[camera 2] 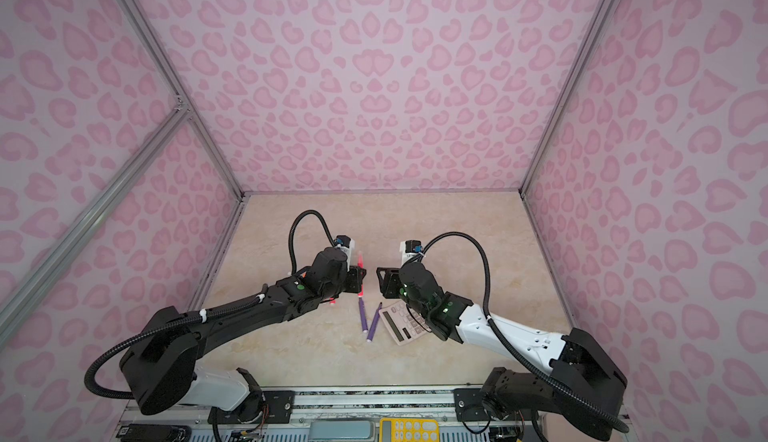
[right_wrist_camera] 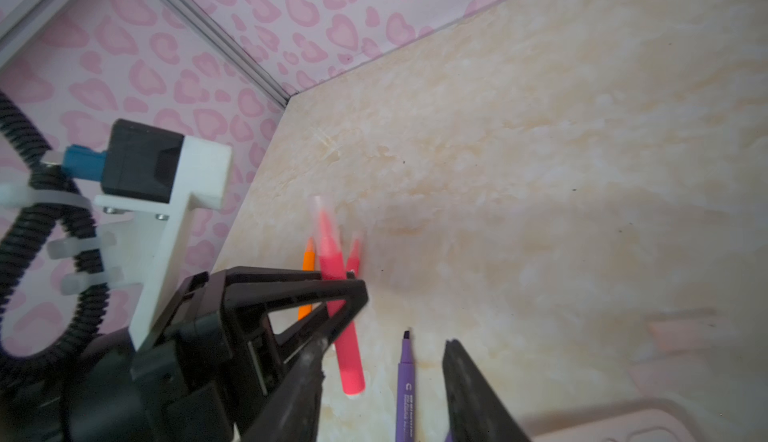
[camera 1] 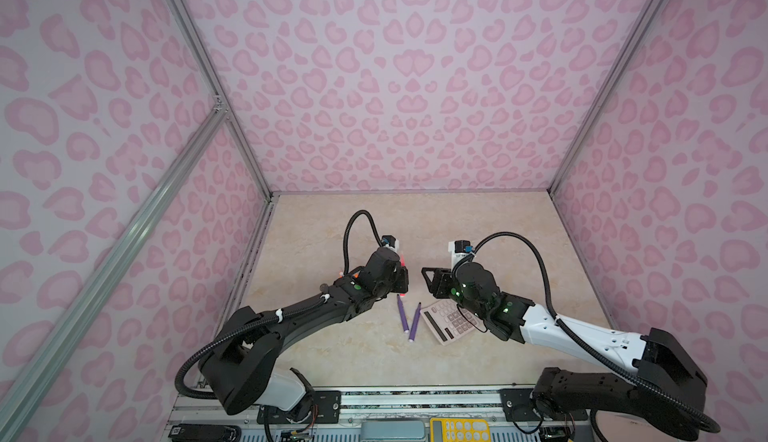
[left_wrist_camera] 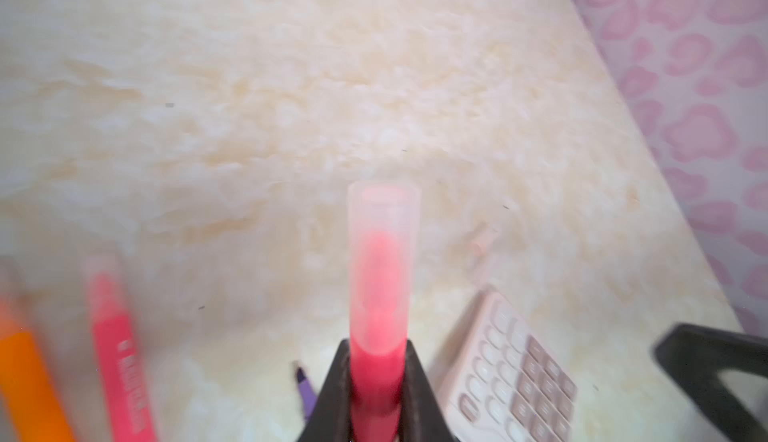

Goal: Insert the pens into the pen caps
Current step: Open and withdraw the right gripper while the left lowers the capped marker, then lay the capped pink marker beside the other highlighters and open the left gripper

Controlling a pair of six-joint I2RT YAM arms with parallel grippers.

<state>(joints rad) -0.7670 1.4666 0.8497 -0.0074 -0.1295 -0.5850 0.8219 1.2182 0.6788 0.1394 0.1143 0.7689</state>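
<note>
On the left, the left pincer (left_wrist_camera: 377, 342) is clamped tight on a pink-red pen (left_wrist_camera: 376, 373), held off the surface (left_wrist_camera: 291, 86), with a clear cap (left_wrist_camera: 382, 211) over its tip. Just right of it, two uncapped purple pens (camera 1: 402, 313) lie beside a pink calculator (camera 1: 446, 323). Rightmost, the right pincer (right_wrist_camera: 386, 344) hangs with jaws apart, empty. The cap may not be fully seated, so setting the pen down could shake it loose.

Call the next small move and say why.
Probably: the left gripper lowers and lays the pink pen down. Its cap already sits over the tip, the right gripper is open and clear of it, and a purple pen lies uncapped nearby.
</note>
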